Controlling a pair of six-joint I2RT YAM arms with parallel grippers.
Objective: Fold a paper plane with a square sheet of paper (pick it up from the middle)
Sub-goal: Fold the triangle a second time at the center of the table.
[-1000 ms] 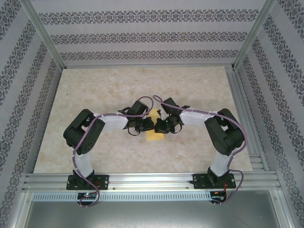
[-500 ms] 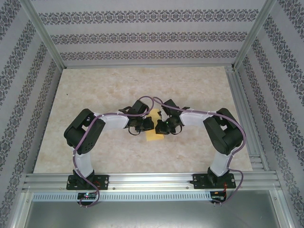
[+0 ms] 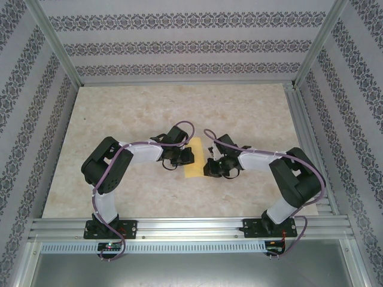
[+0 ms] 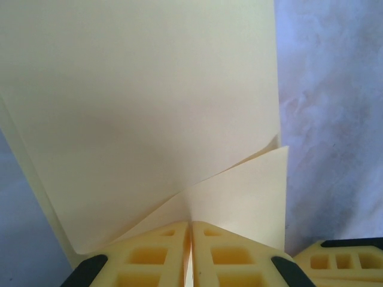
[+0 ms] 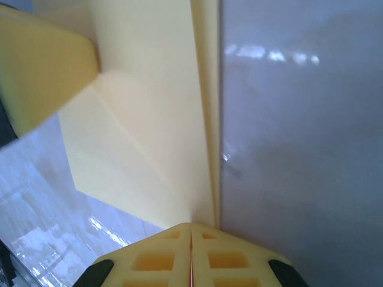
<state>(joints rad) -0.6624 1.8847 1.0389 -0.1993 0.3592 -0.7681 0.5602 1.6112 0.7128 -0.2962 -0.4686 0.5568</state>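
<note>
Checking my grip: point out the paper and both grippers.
paper [image 3: 195, 164], top external view, bare middle
left gripper [image 4: 191, 227], left wrist view, between closed fingertips
right gripper [image 5: 191, 228], right wrist view, between closed fingertips

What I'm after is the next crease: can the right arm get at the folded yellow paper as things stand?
Probably yes: the right gripper, shut, sits at the edge of the folded paper, nothing between them. The left gripper is at the paper's opposite side, so it shouldn't block.
</note>
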